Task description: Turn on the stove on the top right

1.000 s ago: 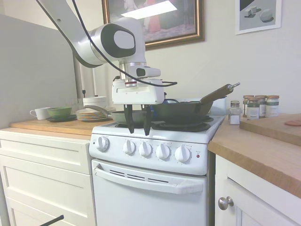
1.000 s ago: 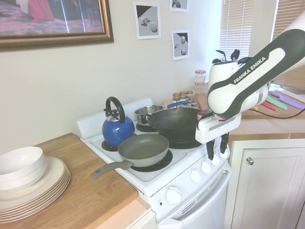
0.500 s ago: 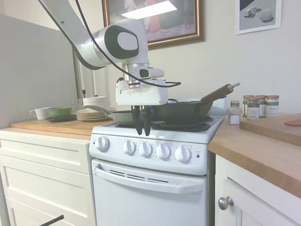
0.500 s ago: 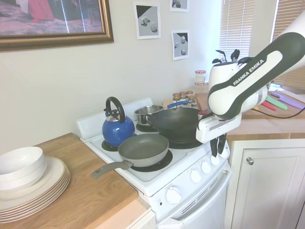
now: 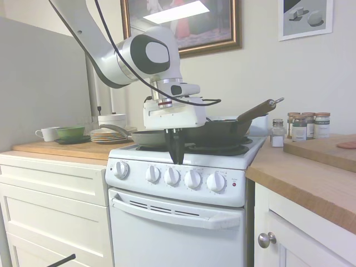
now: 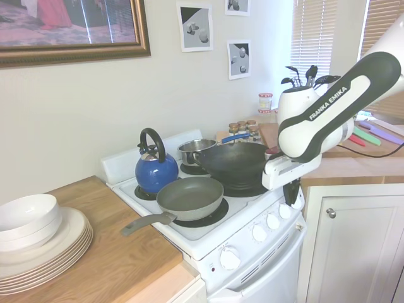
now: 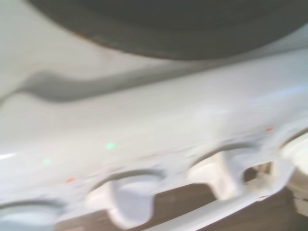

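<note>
The white stove (image 5: 178,217) (image 6: 252,252) has a row of round white knobs (image 5: 172,176) (image 6: 273,221) along its front panel and a small red light (image 5: 233,184) at the right end. My gripper (image 5: 177,153) (image 6: 294,192) hangs fingers-down just above the front edge of the cooktop, over the middle knobs, with its dark fingers pressed together and nothing between them. In the blurred wrist view the white front panel (image 7: 144,130) and knobs (image 7: 130,202) fill the frame, under a dark pan edge (image 7: 183,29).
A grey frying pan (image 6: 189,197), a black wok (image 6: 237,165) (image 5: 219,132), a blue kettle (image 6: 155,169) and a small steel pot (image 6: 196,150) sit on the burners. Plates and bowls (image 6: 31,237) stand on the wooden counter; spice jars (image 5: 305,126) on the other counter.
The fingers have closed from open to shut. The gripper has shifted along the stove front toward the red-light end, staying above the knobs.
</note>
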You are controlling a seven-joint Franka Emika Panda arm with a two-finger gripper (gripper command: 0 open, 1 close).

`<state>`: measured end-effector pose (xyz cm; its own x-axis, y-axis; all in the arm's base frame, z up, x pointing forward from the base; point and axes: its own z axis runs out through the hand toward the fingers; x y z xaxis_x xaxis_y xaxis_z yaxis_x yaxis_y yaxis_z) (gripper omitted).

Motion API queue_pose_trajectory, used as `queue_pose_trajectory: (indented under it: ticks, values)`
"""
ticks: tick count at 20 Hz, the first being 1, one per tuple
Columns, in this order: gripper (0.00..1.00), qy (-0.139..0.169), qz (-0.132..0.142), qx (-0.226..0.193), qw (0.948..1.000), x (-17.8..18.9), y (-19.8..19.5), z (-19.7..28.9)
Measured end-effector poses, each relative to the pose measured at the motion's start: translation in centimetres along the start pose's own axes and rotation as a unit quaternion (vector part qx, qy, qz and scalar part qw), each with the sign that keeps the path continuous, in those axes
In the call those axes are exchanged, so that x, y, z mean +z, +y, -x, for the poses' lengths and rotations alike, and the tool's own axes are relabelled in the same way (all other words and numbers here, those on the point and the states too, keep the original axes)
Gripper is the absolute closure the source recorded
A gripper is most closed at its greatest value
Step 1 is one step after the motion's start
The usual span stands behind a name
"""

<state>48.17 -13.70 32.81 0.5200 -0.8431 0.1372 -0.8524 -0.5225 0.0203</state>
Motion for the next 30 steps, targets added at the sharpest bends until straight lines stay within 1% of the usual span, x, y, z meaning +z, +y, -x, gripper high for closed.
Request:
queue_pose_trajectory:
  ticks: [8, 12, 19, 23, 30]
  values:
    - [1.00, 0.001, 0.010, 0.010, 0.9999, 2.4, -0.1, -1.5]
    - [1.00, 0.004, 0.010, 0.013, 0.9999, 3.0, -0.3, -2.1]
    - [1.00, 0.008, 0.012, 0.018, 0.9997, 3.4, -0.6, -3.4]
    - [1.00, 0.008, 0.011, 0.014, 0.9998, 3.5, -1.4, -3.2]
    - [1.00, 0.006, 0.011, 0.013, 0.9998, 3.4, -1.6, -3.1]
